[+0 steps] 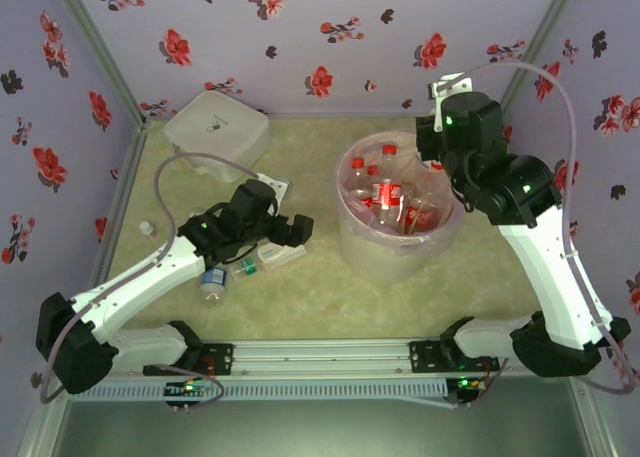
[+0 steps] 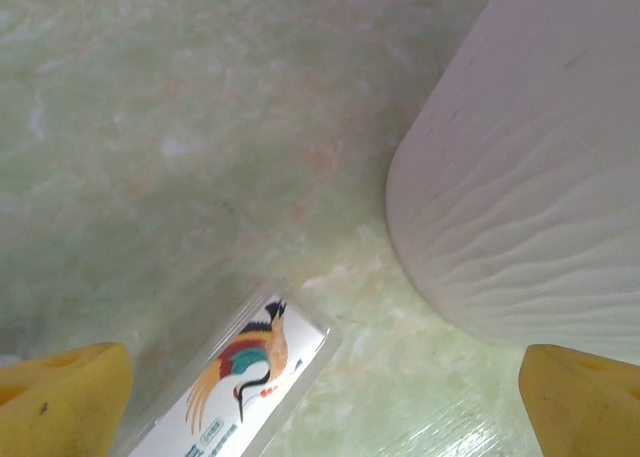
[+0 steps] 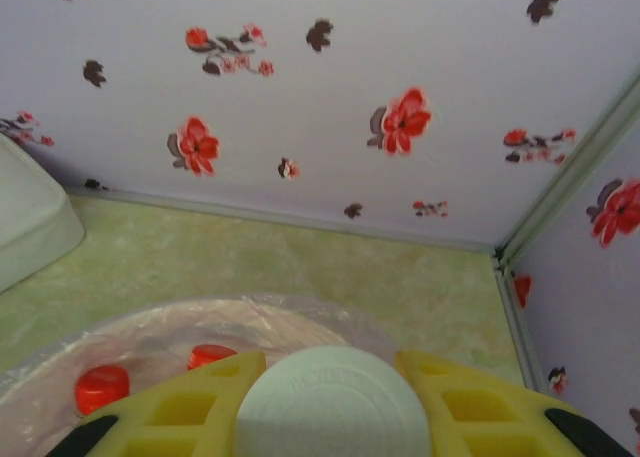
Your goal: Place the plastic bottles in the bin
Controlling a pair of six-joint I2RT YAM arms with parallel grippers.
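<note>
The bin [image 1: 372,249], a pale round bucket lined with a pink bag, holds several plastic bottles [image 1: 385,195] with red caps. My right gripper [image 3: 328,365] hangs over the bin's far rim [image 3: 330,312], shut on a bottle with a white cap [image 3: 332,407]. Red caps [image 3: 101,387] show below it. On the table left of the bin lie a green-capped bottle [image 1: 266,258] and a blue-labelled one [image 1: 213,283]. My left gripper [image 1: 291,231] is well above the green-capped one, open. A white crane label marks that bottle [image 2: 240,377], which lies between the yellow fingertips [image 2: 62,399]; nothing is gripped.
A flat white lidded box [image 1: 217,127] sits at the back left. A small white cap [image 1: 147,229] lies near the left wall. The bin's wall [image 2: 530,177] stands close to my left gripper's right side. Flowered walls enclose the table.
</note>
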